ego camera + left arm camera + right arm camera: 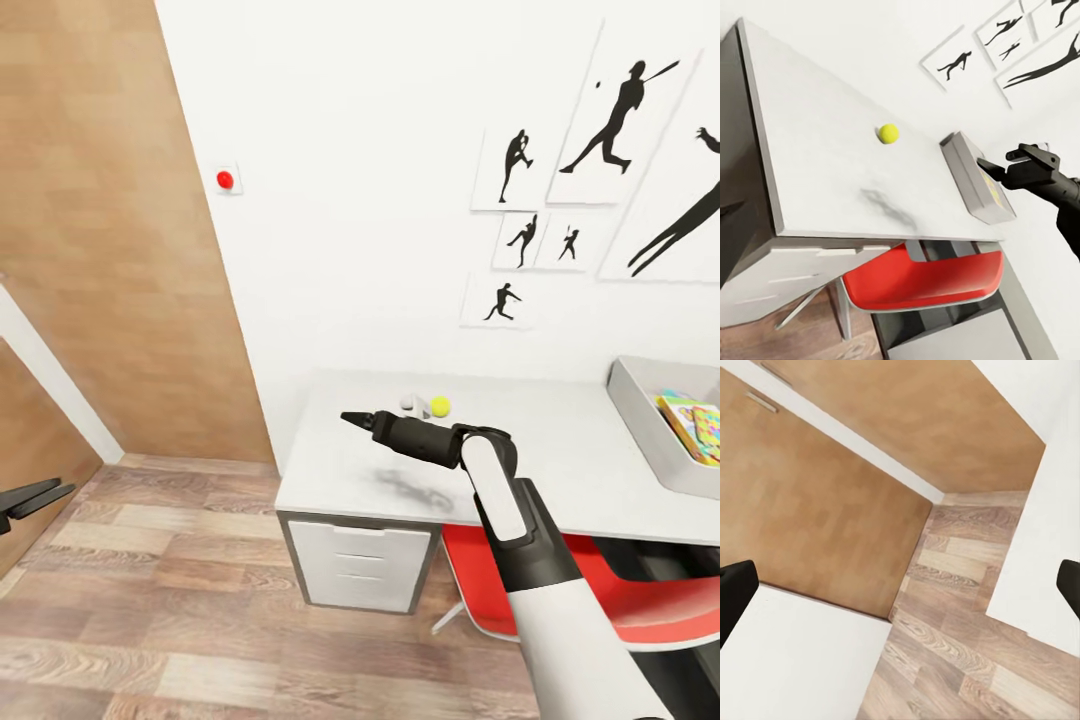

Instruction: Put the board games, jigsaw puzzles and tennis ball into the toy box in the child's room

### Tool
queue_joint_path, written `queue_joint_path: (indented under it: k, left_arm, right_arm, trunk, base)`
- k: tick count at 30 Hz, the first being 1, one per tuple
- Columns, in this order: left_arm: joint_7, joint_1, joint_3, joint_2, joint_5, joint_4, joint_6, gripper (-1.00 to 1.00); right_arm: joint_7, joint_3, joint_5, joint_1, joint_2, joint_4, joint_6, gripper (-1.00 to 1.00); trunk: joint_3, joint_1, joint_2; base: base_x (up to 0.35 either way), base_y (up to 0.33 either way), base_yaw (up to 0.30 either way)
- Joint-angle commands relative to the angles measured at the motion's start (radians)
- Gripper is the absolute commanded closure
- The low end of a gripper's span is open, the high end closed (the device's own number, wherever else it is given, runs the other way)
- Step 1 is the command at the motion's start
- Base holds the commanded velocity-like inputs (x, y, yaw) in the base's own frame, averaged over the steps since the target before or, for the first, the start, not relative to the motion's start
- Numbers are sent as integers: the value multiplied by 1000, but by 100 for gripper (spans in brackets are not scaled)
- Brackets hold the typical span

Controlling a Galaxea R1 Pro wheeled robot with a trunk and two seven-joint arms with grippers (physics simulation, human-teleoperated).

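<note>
At the far left of the head view, the left hand (45,494) pokes in low over the wooden floor (150,600), and its two dark fingers stand wide apart with nothing between them, so it is open. Behind it stands a brown wooden wall (110,250), and a small red button (225,179) sits on the white wall next to it. Further right is the surface (340,470), pale grey on top, with white drawers (360,565) under its left end. The right hand (356,419) hangs over the left part of the surface, pointing left. In the right wrist view its two dark fingers (735,592) stand wide apart and hold nothing. The tennis ball (440,406) lies on the surface toward the far wall, just right of that hand and not touching it. A red chair (600,590) is tucked under the surface on the near side. At the right end sits the toy box (650,425), grey with sloping sides, and a colourful flat toy (695,425) lies inside it. Black pictures of ball players (600,150) hang on the white wall above.
</note>
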Motion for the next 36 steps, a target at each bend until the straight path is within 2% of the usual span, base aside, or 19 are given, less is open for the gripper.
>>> queue_joint_path:
  k: [1, 7, 17, 26, 31, 36]
  left_arm:
    - [-4, -1, 0, 0, -1, 0, 10, -100]
    - [-4, -1, 0, -1, 0, 0, -1, -100]
    - [-4, -1, 0, -1, -1, 0, -3, -100]
    - [-4, -1, 0, -1, -1, 0, -3, -100]
    - [-4, -1, 0, -1, -1, 0, -3, -100]
    - [-4, -1, 0, -1, 0, 0, -3, -100]
  right_arm:
    - [10, -1, 10, -1, 0, 0, 5, -100]
    - [10, -5, 11, 0, -6, 0, 4, -100]
    - [10, -10, 12, 0, -9, -1, 6, -100]
    - [8, -14, 11, -5, -9, -1, 8, -100]
    - [-34, -16, 9, -44, -9, 5, 13, -100]
    - [-142, -17, 7, -132, -7, 86, 45, -100]
  trunk:
    - [-2, 1, -2]
    - [-2, 1, -2]
    - [-2, 1, -2]
    - [-3, 1, -2]
    - [-7, 1, -2]
    - [-13, 1, -2]
  base:
    - [6, 16, 18]
    - [2, -16, 5]
    - [0, -222, 0]
    - [22, -51, -40]
    - [16, -6, -148]
    - [3, -1, -160]
